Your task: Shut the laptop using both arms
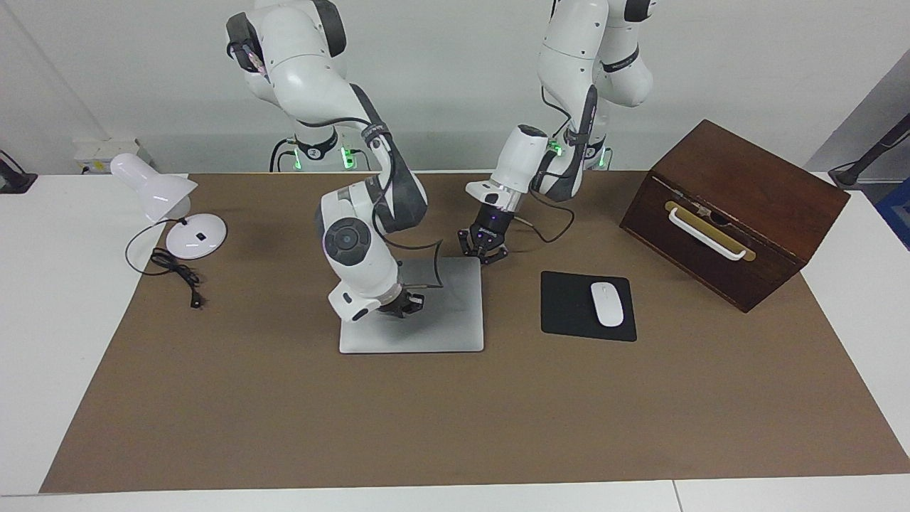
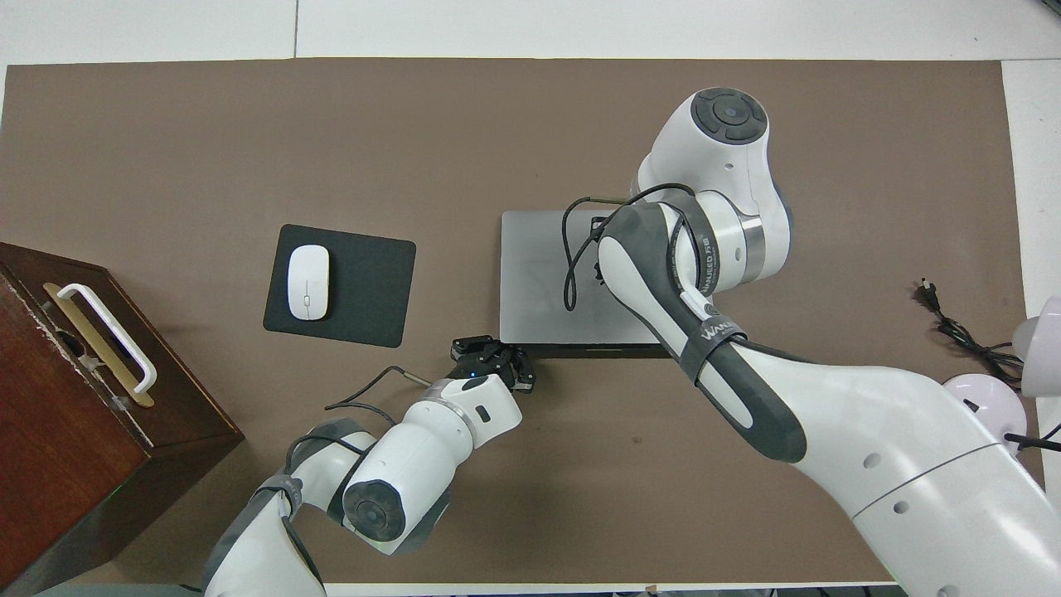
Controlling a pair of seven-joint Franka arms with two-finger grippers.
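The laptop (image 1: pixel 426 313) lay shut and flat on the table (image 1: pixel 455 427), beside the black mouse pad (image 1: pixel 572 306). The right hand (image 1: pixel 407 303) rested on its lid, how its fingers stood I could not tell. The left hand (image 1: pixel 483 249) hung at the laptop's robot-side corner, fingers slightly parted, holding nothing.

Table (image 1: pixel 64 341) — brown mat (image 1: pixel 455 419) on top
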